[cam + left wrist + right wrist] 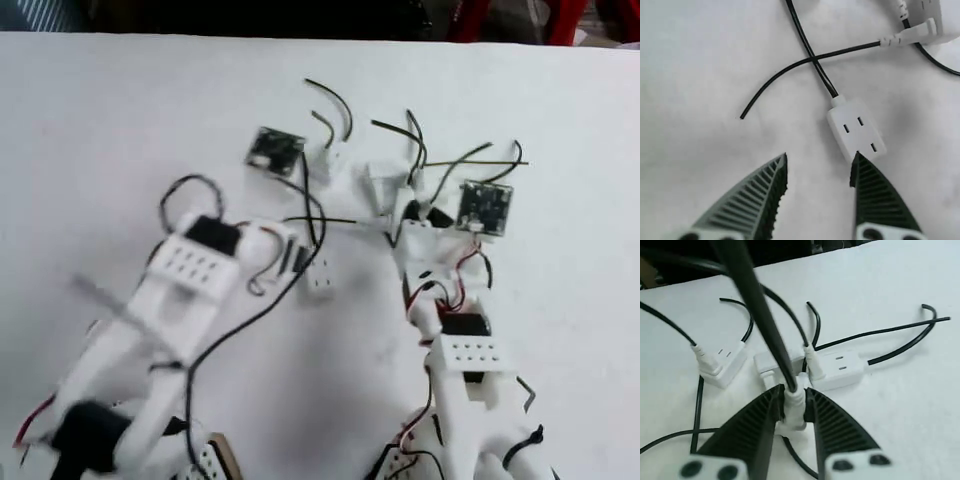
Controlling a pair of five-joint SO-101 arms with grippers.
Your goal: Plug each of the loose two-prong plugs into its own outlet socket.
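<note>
My left gripper (pixel 820 159) is open just above the table, its dark fingers (pixel 765 195) spread wide. A white outlet socket (pixel 856 131) with two pairs of slots lies on a black cable, and one fingertip touches its near end. From above, this gripper (pixel 292 258) sits beside that socket (pixel 320 276). My right gripper (pixel 793 392) is shut on a white two-prong plug (pixel 795 405) whose black cable (pixel 752 295) rises past the camera. Beyond it lie a white socket (pixel 840 367) with a plug (pixel 812 362) in it and another socket (pixel 722 362). In the high view the right gripper (pixel 412 225) is among the sockets.
Two small dark circuit boards (pixel 274 150) (pixel 485 205) are carried on my arms above the white table (pixel 120 120). Short loose black cable ends (pixel 330 100) curl around the sockets. A cut cable end (pixel 747 107) lies ahead of the left gripper.
</note>
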